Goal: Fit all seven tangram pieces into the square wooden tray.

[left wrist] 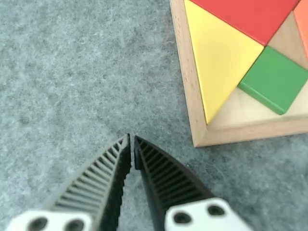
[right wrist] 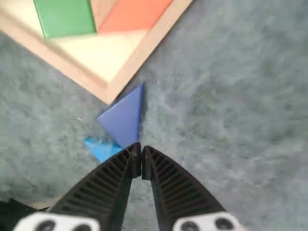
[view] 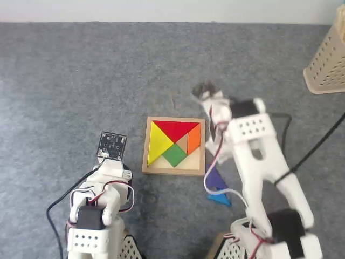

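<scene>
The square wooden tray (view: pixel 173 171) lies mid-table and holds a red triangle (view: pixel 175 129), a yellow triangle (view: pixel 158 143), a green square (view: pixel 174 155) and an orange piece (view: pixel 194 143). Bare wood shows along its near side. A purple-blue triangle (right wrist: pixel 124 120) and a light blue piece (right wrist: pixel 101 148) lie on the carpet off the tray's corner (right wrist: pixel 139 57). My right gripper (right wrist: pixel 142 149) is shut and empty, its tips at the purple triangle's near point. My left gripper (left wrist: pixel 131 139) is shut over bare carpet beside the tray's yellow-triangle corner (left wrist: pixel 192 96).
Grey carpet covers the table. A beige perforated basket (view: pixel 329 59) stands at the far right. The right arm (view: pixel 248 135) rises beside the tray's right side, with a black cable (view: pixel 318 145) trailing off to the right. The left arm (view: pixel 102 205) sits at the near left.
</scene>
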Motion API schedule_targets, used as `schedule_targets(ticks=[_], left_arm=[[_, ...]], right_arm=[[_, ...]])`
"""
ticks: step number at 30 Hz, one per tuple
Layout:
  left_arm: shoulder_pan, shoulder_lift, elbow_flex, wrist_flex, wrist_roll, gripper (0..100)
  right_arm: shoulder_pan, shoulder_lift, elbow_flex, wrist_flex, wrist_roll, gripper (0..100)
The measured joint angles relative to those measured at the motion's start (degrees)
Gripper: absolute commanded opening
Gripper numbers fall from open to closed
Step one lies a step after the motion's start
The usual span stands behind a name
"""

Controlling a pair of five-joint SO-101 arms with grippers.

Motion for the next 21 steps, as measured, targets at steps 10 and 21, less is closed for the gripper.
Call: schedule_targets(ticks=[10, 21], left_arm=[[0.0, 0.0, 0.0, 0.0, 0.0, 1], [0.0, 0.0, 0.0, 0.0, 0.0, 1]], right_arm=[[-4.22, -6.42, 19.16, -16.09, -2.99, 14.3], [-13.36, -6.42, 25.14, -21.89, -6.77, 19.2]])
